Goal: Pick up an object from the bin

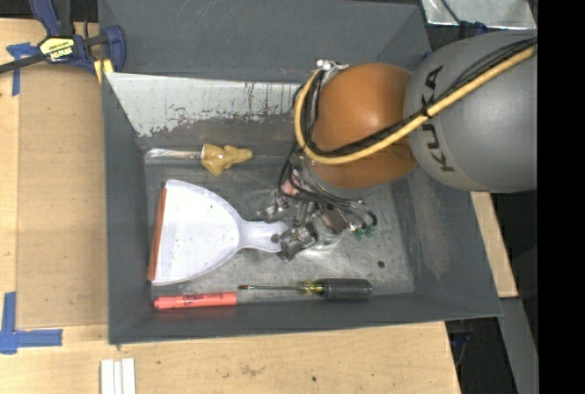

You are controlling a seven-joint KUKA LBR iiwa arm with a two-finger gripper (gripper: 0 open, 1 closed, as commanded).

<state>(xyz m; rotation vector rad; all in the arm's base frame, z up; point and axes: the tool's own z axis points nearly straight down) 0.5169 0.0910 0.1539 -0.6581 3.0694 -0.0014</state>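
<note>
White dustpan [194, 235], handle beneath jaws

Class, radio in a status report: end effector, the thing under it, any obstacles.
End effector low over handle of white dustpan. Dustpan lies flat, pan end to its left. Black-handled screwdriver close by along front wall of bin, apart.

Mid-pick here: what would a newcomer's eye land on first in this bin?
The arm's orange wrist cover looms over the grey metal bin's right half, the gripper low at mid-floor at the handle end of a broad white plastic dustpan with an orange edge, which fills the left side. Along the near wall lie a black-handled screwdriver and a red pen; a small tan lump sits by the far wall.
</note>
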